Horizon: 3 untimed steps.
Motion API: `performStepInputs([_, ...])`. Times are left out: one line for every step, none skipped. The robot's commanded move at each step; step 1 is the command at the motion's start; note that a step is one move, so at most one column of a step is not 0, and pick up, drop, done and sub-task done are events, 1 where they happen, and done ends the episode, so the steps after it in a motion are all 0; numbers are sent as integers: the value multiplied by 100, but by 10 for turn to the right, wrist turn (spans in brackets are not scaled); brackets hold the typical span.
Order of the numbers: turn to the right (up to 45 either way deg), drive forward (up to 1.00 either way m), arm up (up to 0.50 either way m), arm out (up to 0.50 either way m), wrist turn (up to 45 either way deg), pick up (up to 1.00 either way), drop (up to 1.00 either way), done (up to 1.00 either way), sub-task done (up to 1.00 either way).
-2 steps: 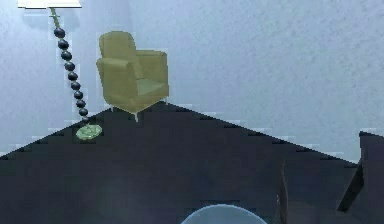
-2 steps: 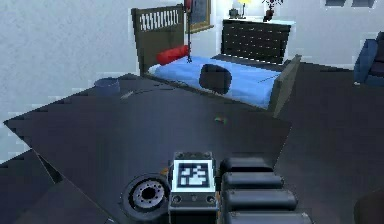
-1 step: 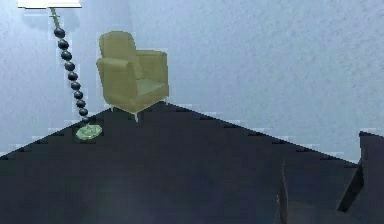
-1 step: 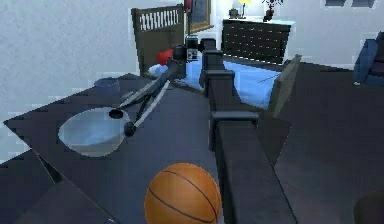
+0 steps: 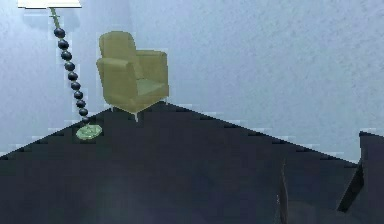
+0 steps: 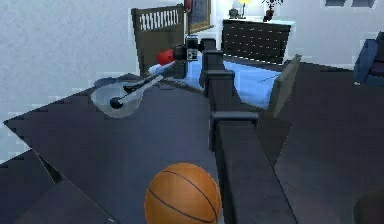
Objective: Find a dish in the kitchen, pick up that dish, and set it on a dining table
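Note:
In the arm side view my arm (image 6: 232,130) runs as a dark bar up over a dark tabletop (image 6: 80,140). At its far end stands a white marked square (image 6: 192,55), and left of it is the gripper (image 6: 172,62). A red blob (image 6: 166,54) and the handle of a grey racket (image 6: 118,96) lie on the table right at the gripper. I cannot tell whether it holds anything. An orange basketball (image 6: 184,197) sits on the table near the bottom edge.
Past the table are a wooden slatted headboard, a dark dresser (image 6: 256,40), a blue surface (image 6: 255,88) and a blue seat (image 6: 372,58). The forward view has an olive armchair (image 5: 132,72), a beaded floor lamp (image 5: 70,70), dark floor and dark furniture (image 5: 365,175).

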Motion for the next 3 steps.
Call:
performStepInputs([0,0,0,0,450,0,0,0,0])
performStepInputs([0,0,0,0,30,0,0,0,0])
performStepInputs([0,0,-2,0,0,0,0,0,0])
